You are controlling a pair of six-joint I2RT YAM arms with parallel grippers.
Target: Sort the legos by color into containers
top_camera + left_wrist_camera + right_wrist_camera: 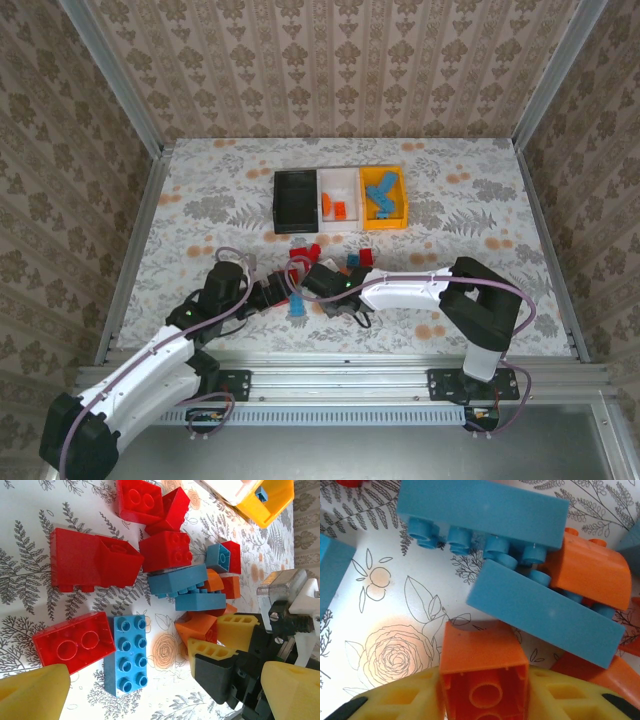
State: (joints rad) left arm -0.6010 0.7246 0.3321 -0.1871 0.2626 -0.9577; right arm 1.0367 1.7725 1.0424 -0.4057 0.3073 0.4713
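Between the yellow pads point(395, 702) of the right gripper point(485, 702) I'm seeing a small orange plastic brick point(482, 655) being pinched. Just ahead of it two light blue plastic bricks point(485, 510) are lying studs-together. Left gripper point(162, 692) is hanging wide open, gripping nothing, with a red plastic brick point(72, 647) and a blue eight-stud brick point(126, 652) lying just ahead. Joined black, white and yellow-orange plastic bins point(341, 182) are sitting well beyond both.

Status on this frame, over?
Left gripper open, nothing held. Right gripper shut on orange brick. Blue bricks crowding it. White bin already holds orange.
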